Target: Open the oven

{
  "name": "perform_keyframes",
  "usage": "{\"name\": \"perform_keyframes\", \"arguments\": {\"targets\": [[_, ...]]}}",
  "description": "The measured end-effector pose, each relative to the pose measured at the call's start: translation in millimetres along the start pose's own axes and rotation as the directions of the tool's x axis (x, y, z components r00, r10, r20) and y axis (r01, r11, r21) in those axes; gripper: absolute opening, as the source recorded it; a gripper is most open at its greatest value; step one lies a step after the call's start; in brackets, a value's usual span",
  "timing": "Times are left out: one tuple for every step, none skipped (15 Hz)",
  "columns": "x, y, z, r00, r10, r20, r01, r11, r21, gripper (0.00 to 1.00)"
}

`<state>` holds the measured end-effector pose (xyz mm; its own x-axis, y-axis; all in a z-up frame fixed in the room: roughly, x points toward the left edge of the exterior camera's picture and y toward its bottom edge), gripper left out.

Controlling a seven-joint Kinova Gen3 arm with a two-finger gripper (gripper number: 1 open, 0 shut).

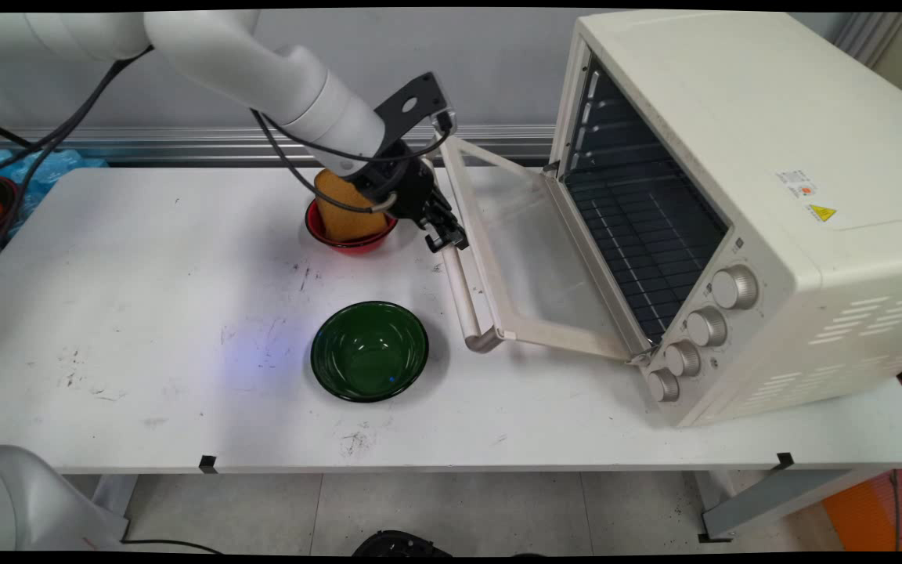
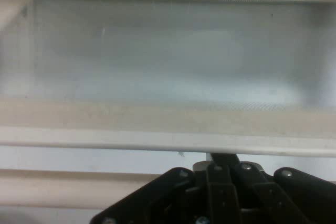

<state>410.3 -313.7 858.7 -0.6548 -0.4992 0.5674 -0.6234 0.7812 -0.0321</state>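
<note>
The gripper (image 1: 446,239) is sitting at the oven (image 1: 741,196) door's handle (image 1: 463,290); whether it is clasping I cannot tell; keeping square to the bar is mattering, clear of the red bowl (image 1: 345,235).

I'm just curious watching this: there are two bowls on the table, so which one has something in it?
The red bowl, farther back beside the gripper, holds a brown slice like bread. The green bowl nearer the front is empty.

Red bowl (image 1: 349,235) partly behind arm
</note>
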Motion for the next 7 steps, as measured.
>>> {"name": "perform_keyframes", "arguments": {"targets": [[-3, 0, -1, 1.000, -0.003, -0.005, 0.003, 1.000, 0.000, 0.00], [-6, -1, -2, 1.000, -0.006, -0.013, 0.006, 1.000, 0.000, 0.00], [-8, -1, -4, 1.000, -0.008, -0.021, 0.008, 1.000, 0.000, 0.00], [-10, -2, -7, 1.000, -0.010, -0.029, 0.010, 1.000, 0.000, 0.00], [-11, -2, -11, 0.999, -0.010, -0.036, 0.010, 1.000, -0.001, 0.00], [-12, -2, -14, 0.999, -0.010, -0.042, 0.010, 1.000, -0.001, 0.00], [-13, -2, -20, 0.999, -0.010, -0.046, 0.010, 1.000, -0.002, 0.00]]}}
